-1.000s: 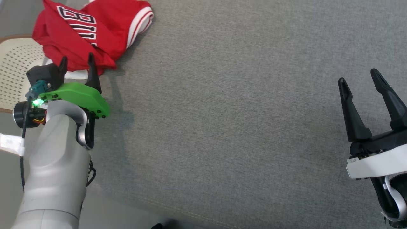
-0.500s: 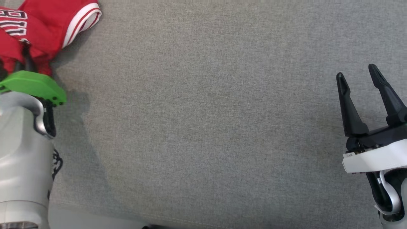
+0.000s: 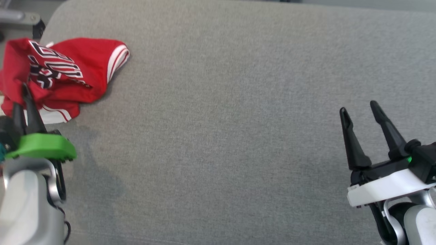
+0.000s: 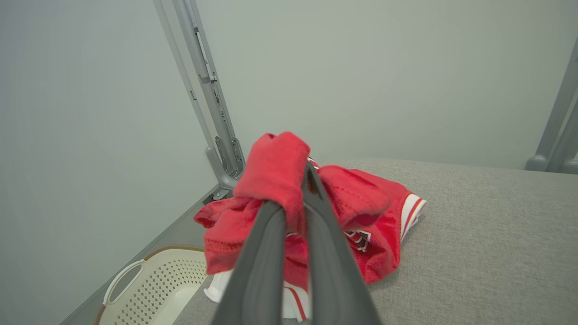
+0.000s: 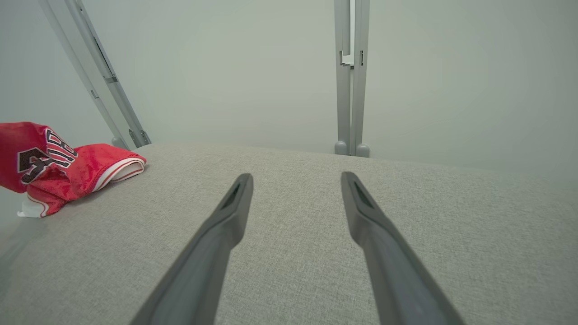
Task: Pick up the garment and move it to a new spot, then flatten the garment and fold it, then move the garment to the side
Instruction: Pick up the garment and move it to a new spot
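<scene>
The garment [image 3: 64, 73] is a crumpled red jersey with white trim and black lettering, lying at the far left of the grey cushioned surface [image 3: 231, 119]. My left gripper [image 3: 21, 97] is shut on a fold of the garment [image 4: 275, 171], which bunches up over the fingertips in the left wrist view. My right gripper [image 3: 357, 109] stands open above bare grey fabric at the lower right, far from the garment [image 5: 67, 167]. In the right wrist view its fingers [image 5: 226, 216] are spread wide with nothing between them.
A cream perforated laundry basket [image 4: 149, 289] sits below the surface's left edge. Grey metal frame posts [image 4: 212, 99] rise behind the garment, and another post [image 5: 351, 76] stands at the far edge against a pale wall.
My left gripper has shut on the garment's near edge and lifted a fold of it. The head camera has shifted. The right gripper has stayed open.
</scene>
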Available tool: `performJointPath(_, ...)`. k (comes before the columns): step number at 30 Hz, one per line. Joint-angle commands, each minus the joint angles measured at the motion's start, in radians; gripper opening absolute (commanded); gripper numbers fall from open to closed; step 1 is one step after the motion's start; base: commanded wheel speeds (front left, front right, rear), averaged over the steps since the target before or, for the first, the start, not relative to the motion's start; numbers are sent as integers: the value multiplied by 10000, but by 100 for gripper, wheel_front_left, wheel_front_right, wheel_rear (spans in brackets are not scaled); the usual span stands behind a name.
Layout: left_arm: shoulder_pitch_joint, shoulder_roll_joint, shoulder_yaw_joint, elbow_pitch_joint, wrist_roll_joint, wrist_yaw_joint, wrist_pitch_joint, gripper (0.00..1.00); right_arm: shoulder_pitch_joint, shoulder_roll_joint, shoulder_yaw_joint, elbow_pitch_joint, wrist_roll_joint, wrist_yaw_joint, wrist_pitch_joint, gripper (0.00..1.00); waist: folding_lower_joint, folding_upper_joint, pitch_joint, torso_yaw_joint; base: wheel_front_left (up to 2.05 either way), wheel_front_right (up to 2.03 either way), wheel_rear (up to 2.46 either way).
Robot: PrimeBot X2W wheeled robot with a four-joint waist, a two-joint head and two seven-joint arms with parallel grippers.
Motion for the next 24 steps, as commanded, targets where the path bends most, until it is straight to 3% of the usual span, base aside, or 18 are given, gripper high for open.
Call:
performJointPath(1, 477, -45, -69, -372, 59, 42, -4, 0, 195, 42, 41, 47, -61, 0, -51, 100, 0, 0, -1251, -549, 0, 0, 0)
performJointPath(6, 1814, -471, -721, -1965, 338, 99, 371, 0, 433, 183, 253, 127, -52, 0, -6, 100, 0, 0, -1698, -1227, 0, 0, 0)
performJointPath(10, 2288, -961, -1742, -2769, 537, -225, 882, 0, 460, 197, 345, 98, -55, 0, 6, 100, 0, 0, -1644, -1929, 0, 0, 0)
performJointPath(18, 1309, -1942, -4426, -2008, 568, -1426, 1231, 0, 198, 335, 273, 173, 163, 0, -197, 100, 0, 0, -966, -3585, 0, 0, 0)
performJointPath(22, 362, -2058, -5969, -1456, 160, -1699, 1052, 0, 7, 494, 245, 339, 278, 0, -425, 100, 0, 0, -457, -4339, 0, 0, 0)
performJointPath(24, -130, -2066, -6868, -1473, -348, -1588, 903, 0, -41, 545, 239, 460, 321, 0, -544, 100, 0, 0, -232, -4629, 0, 0, 0)
